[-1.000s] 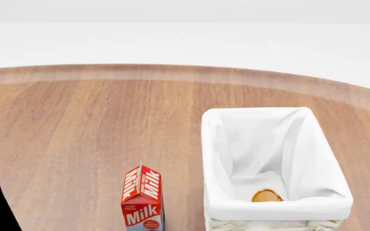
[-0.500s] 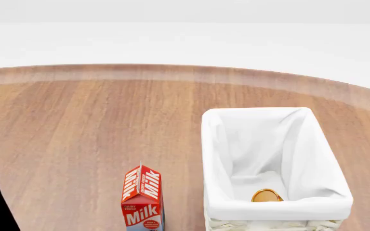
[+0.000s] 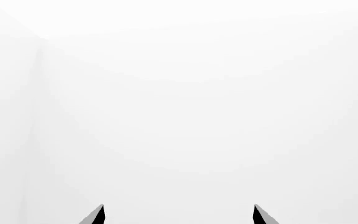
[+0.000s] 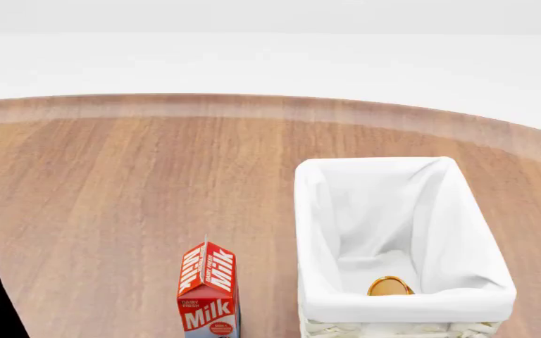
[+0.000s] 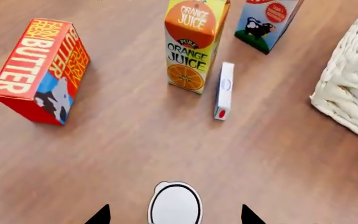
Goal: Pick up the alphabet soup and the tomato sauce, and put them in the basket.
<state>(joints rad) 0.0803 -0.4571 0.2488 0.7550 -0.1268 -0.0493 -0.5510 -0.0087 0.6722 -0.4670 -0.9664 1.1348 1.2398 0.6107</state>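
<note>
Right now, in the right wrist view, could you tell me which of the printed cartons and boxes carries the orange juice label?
The tall yellow orange juice carton, between the red butter box and the milk carton.

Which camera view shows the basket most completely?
The head view: the whole basket with its white liner and a golden can base inside. The right wrist view shows only one woven corner. The left wrist view shows none.

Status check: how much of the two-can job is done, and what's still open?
One can looks done: the alphabet soup, judging by its golden end, lies in the basket. Nothing is held: the left pincer is open on blank white, and the right pincer is open over what may be the tomato sauce, though only its pale lid shows. Grasping and basketing it remains.
</note>
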